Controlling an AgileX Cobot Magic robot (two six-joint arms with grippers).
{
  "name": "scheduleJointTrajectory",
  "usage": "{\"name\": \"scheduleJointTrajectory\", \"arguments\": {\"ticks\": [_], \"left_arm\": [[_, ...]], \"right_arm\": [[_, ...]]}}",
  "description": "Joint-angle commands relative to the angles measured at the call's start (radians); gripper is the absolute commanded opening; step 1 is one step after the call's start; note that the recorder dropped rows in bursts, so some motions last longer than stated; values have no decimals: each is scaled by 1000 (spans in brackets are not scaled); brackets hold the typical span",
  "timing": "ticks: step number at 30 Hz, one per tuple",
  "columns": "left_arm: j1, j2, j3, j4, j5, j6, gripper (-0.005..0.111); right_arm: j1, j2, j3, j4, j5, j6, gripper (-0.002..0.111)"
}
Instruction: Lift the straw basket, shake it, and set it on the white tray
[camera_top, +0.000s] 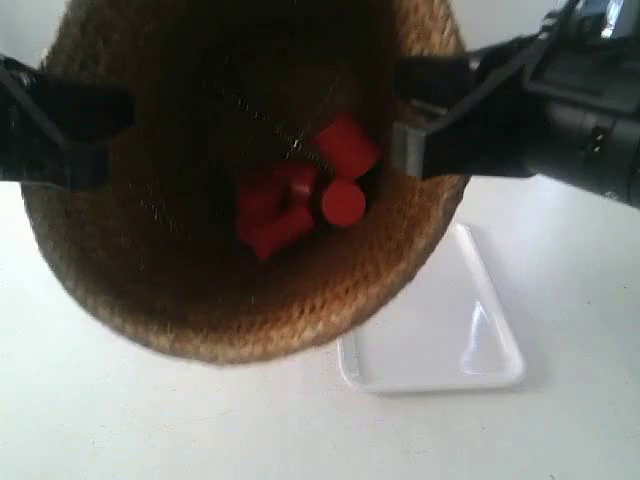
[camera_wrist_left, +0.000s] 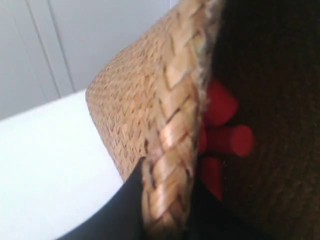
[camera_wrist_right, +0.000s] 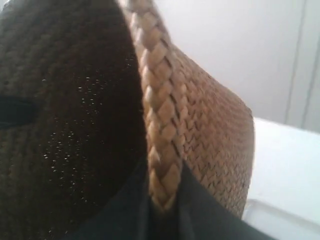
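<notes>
The straw basket (camera_top: 200, 300) hangs in the air close to the exterior camera, its dark inside facing it. My left gripper (camera_wrist_left: 167, 215) is shut on the braided rim (camera_wrist_left: 175, 125), one finger outside and one inside. My right gripper (camera_wrist_right: 162, 205) pinches the opposite rim (camera_wrist_right: 160, 115) the same way. In the exterior view the arms hold the basket from its left (camera_top: 50, 125) and right (camera_top: 450, 125). The white tray (camera_top: 440, 330) lies on the table below, partly hidden by the basket.
Several red blocks (camera_top: 300, 195) lie loose inside the basket, also seen as red blocks (camera_wrist_left: 222, 130) in the left wrist view. White table (camera_top: 100, 420) stretches around the tray. A pale wall (camera_wrist_left: 75, 45) stands behind.
</notes>
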Motion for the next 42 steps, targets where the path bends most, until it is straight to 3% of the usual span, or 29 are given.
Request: {"name": "scheduleJointTrajectory", "arguments": {"ticks": [1,2,3,4,5,6,7,8,9,11,12,13,14,16,18,22,23,28,30,35,39,42], "left_arm": [[-26,-139,-77,-4,104,27,0],[-26,-139,-57,5,29,42,0],[-20,-86,3,22,-149,49,0],[-12,-53,25,20,-199,47,0],[-2,-1,24,10,-144,-9,0],[-15,-20,-25,14,15,-18,0],[-31,-56,-54,17,120,-7,0],[-56,-109,-73,21,138,3,0],[-61,-128,-66,34,73,22,0],[-46,-78,-1,47,-194,35,0],[-23,-14,17,20,-220,22,0],[-14,6,7,-8,-130,0,0],[-15,-4,-28,-14,72,-20,0],[-15,-54,-56,-24,219,-20,0],[-15,-104,-53,-21,182,-18,0],[-15,-63,26,-24,-196,-17,0],[-15,-44,28,-31,-212,-22,0],[-17,-92,-69,-25,142,-11,0],[-17,-127,-69,-25,134,-2,0],[-15,-37,16,-10,-68,5,0],[-41,-81,-39,-13,111,6,0],[-66,-162,-37,-6,52,29,0]], "right_arm": [[49,-141,-78,-8,70,18,0],[49,-137,-50,-31,11,0,0],[24,-87,17,-42,-126,-23,0],[10,-44,47,-42,-174,-23,0],[-2,19,48,-27,-123,-3,0],[7,-4,-17,-18,81,82,0],[20,-38,-49,-18,163,83,0],[50,-98,-70,-11,164,48,0],[57,-111,-63,-13,118,23,0],[45,-70,0,-30,-110,-23,0],[24,7,18,-30,-148,-23,0],[17,33,5,-28,-95,-13,0],[22,22,-43,-23,97,40,0],[45,-37,-83,-18,213,46,0],[67,-101,-88,-23,165,-3,0],[41,-52,-7,-42,-155,-130,0],[25,-20,-1,-42,-160,-135,0],[46,-83,-80,-23,46,-55,0],[57,-122,-75,-21,27,-53,0],[45,0,36,-25,-103,-104,0],[81,-35,-23,-19,45,-39,0],[122,-122,-20,-19,-10,-49,0]]}}
